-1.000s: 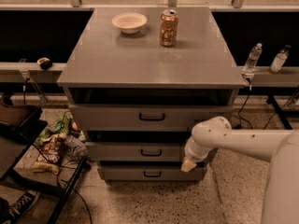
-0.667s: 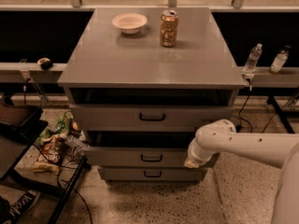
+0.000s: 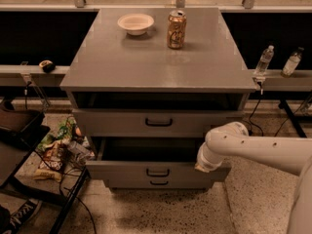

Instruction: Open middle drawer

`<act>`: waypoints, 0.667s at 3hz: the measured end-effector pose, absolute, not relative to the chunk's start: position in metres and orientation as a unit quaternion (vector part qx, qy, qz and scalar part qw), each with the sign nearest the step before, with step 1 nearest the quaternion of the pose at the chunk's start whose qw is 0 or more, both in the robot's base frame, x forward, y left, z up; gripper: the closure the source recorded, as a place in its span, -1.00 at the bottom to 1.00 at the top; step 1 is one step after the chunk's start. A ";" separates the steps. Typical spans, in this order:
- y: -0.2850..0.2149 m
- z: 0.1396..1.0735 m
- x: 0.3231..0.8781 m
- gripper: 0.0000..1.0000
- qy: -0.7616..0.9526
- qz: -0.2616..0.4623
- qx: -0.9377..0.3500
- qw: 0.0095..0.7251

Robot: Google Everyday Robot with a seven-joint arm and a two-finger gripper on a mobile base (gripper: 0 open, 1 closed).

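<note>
The middle drawer (image 3: 122,171) of the grey cabinet (image 3: 156,57) stands pulled out towards me, its dark inside (image 3: 151,149) showing. Its flat grey front carries a small black loop handle (image 3: 158,172) at the centre. My gripper (image 3: 204,166) is at the end of the white arm (image 3: 258,147), which comes in from the right. The gripper sits at the right end of the middle drawer's front, and the wrist hides its tip. The upper drawer (image 3: 158,122) with the longer black handle is nearly shut. The lowest drawer front (image 3: 159,183) shows just under the open one.
A white bowl (image 3: 135,22) and a drink can (image 3: 176,29) stand on the cabinet top. Two water bottles (image 3: 263,60) stand on the ledge at the right. Snack bags and clutter (image 3: 58,145) lie left of the cabinet, beside a dark stand (image 3: 19,130).
The middle drawer has slid further out towards me, showing more of its inside. My gripper and arm have moved forward with its front.
</note>
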State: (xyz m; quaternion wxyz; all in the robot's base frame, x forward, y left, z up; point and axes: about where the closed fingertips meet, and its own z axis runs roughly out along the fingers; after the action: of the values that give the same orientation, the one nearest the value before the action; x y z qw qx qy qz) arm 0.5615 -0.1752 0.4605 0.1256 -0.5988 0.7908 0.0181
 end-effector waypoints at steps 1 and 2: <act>-0.176 0.466 0.562 0.62 0.791 0.018 -0.599 0.126; -0.176 0.466 0.562 0.15 0.791 0.018 -0.599 0.126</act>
State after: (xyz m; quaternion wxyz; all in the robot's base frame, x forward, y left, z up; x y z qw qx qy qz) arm 0.5622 -0.1759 0.4663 0.1255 -0.5989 0.7908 0.0181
